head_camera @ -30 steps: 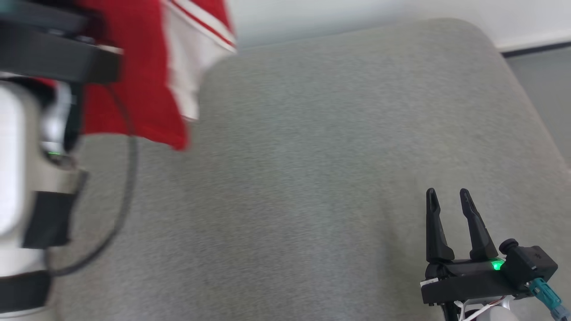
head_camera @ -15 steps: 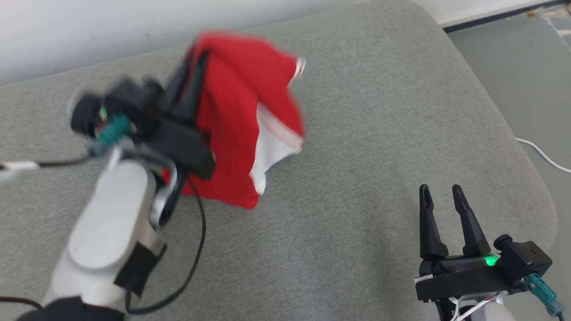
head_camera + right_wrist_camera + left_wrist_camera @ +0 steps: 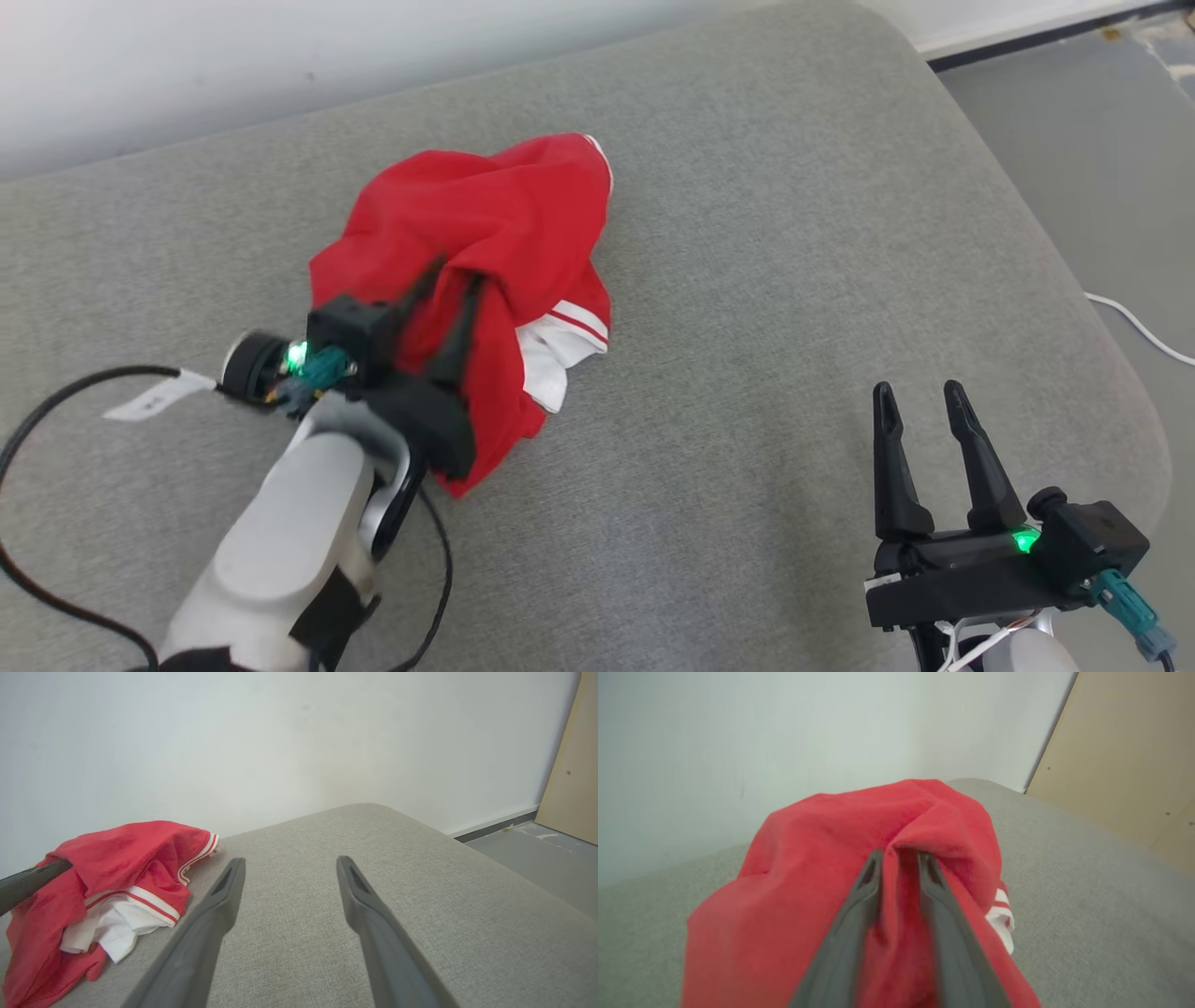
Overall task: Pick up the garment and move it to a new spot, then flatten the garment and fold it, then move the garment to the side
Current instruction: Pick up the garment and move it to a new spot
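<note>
Garment, red with white striped trim, lies crumpled on the grey cushion, at about ten o'clock from the cushion's middle in the head view. Left pincer comes in from seven o'clock and sits right on the heap, fingers parted with a ridge of red cloth between them. Right pincer is down at five o'clock, well apart from the garment, jaws wide and empty above bare cushion. White wall runs along twelve o'clock.

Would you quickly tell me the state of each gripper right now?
Left gripper: jaws parted, a fold of the red garment between them; the garment lies on the grey cushion.
Right gripper: open, holding nothing.
</note>
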Robot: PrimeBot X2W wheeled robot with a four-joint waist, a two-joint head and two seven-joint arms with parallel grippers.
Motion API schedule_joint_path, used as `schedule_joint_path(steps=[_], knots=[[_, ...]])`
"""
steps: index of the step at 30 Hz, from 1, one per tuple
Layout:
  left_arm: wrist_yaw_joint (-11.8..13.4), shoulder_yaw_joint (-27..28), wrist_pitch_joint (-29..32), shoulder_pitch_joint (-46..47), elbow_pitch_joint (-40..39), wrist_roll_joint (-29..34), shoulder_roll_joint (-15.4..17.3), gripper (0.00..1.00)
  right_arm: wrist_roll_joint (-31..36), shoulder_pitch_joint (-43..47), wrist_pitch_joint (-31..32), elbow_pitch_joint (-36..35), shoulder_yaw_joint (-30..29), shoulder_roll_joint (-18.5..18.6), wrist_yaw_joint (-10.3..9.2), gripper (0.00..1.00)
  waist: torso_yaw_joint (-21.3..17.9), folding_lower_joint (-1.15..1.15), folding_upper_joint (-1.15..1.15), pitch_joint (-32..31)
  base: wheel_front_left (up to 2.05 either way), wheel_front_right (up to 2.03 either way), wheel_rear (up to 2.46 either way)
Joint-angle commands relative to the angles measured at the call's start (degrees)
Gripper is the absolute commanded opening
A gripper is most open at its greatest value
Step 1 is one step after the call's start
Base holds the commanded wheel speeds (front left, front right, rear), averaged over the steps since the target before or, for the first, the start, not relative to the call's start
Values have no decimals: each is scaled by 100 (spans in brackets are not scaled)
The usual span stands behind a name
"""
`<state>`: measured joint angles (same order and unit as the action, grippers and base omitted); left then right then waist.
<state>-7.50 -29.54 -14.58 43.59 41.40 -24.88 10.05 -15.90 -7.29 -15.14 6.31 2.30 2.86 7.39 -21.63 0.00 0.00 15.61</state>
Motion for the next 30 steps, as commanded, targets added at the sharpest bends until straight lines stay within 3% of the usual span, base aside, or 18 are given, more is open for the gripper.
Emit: schedule_joint_path(steps=[1,8,17,24,30], knots=[[7,-9,-54,92,-71,3,-15,100,56,-24,-4,-18,-6,4,20,100,88,0,0,-75,0,0,0],[7,173,-60,119,-825,186,22,100,139,173,-4,-22,-21,6,20,100,396,0,0,-304,0,0,0],[162,687,-63,-457,-1610,497,508,100,199,236,-4,-42,-110,6,20,100,744,0,0,-448,0,0,0],[544,1438,-64,-1441,-2187,653,926,100,237,334,-3,-26,-199,7,20,100,997,0,0,-566,0,0,0],[807,1937,-64,-2301,-2553,747,874,100,282,395,-3,-6,-263,6,20,100,1155,0,0,-651,0,0,0]])
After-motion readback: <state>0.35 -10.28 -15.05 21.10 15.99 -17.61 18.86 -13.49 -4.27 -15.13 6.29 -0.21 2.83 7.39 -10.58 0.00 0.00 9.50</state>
